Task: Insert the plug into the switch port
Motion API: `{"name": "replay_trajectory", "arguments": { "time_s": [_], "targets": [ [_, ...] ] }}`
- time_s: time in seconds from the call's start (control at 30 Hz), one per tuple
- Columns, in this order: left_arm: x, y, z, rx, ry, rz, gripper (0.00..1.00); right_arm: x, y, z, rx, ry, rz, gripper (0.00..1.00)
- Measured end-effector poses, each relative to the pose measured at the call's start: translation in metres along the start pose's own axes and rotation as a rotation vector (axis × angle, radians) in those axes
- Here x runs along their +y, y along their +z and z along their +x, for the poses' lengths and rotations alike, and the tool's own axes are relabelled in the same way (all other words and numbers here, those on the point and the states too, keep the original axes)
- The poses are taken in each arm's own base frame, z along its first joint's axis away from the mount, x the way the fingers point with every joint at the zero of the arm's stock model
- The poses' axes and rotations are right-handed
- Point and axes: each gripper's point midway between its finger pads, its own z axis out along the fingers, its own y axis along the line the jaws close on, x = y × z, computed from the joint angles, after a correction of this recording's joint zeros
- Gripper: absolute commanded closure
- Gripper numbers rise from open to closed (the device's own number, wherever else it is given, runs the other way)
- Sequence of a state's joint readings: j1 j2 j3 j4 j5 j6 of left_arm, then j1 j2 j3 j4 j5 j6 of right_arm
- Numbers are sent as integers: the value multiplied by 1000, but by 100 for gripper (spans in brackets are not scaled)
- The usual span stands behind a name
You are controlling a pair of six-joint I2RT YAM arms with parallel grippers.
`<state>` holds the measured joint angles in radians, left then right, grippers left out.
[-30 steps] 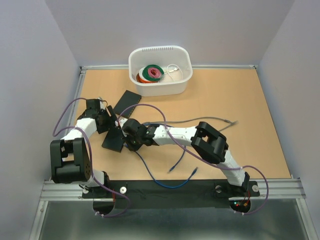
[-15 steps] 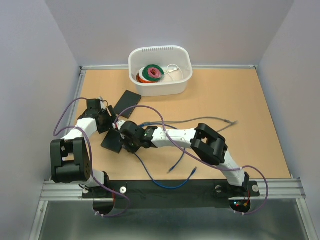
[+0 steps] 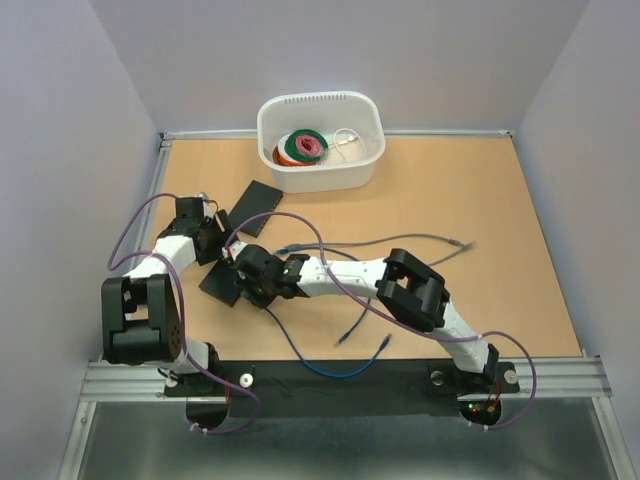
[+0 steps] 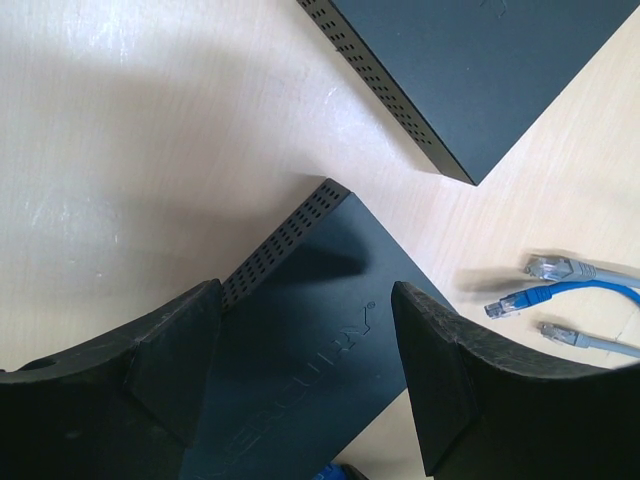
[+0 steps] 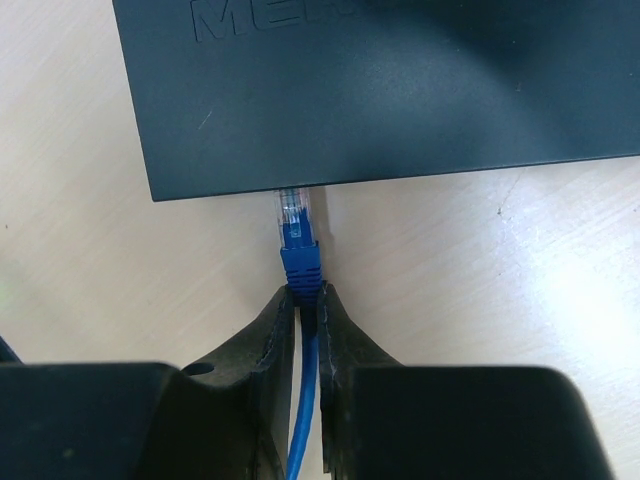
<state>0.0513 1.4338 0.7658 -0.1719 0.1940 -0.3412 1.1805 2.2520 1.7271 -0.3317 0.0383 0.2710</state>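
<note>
Right gripper [image 5: 305, 300] is clenched on the blue cable [image 5: 300, 420] just behind the plug [image 5: 297, 225]. The plug, with its blue boot and clear tip, points straight ahead, square to the switch [image 5: 380, 90] edge and touching it, seemingly entering a port. Left gripper [image 4: 305, 365] hangs spread over a switch corner.

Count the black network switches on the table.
2. The far switch lies short of the white bin; the near switch sits nearer, blue plug at its edge. None seem hidden.
</note>
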Motion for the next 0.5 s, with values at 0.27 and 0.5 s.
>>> {"name": "replay_trajectory", "arguments": {
  "time_s": [0.27, 0.5],
  "targets": [
    [-1, 2, -2, -13, 13, -3, 21, 0, 2, -3, -15, 26, 49, 100],
    [-2, 2, -2, -13, 15, -3, 21, 1, 2, -3, -16, 38, 53, 100]
  ]
}}
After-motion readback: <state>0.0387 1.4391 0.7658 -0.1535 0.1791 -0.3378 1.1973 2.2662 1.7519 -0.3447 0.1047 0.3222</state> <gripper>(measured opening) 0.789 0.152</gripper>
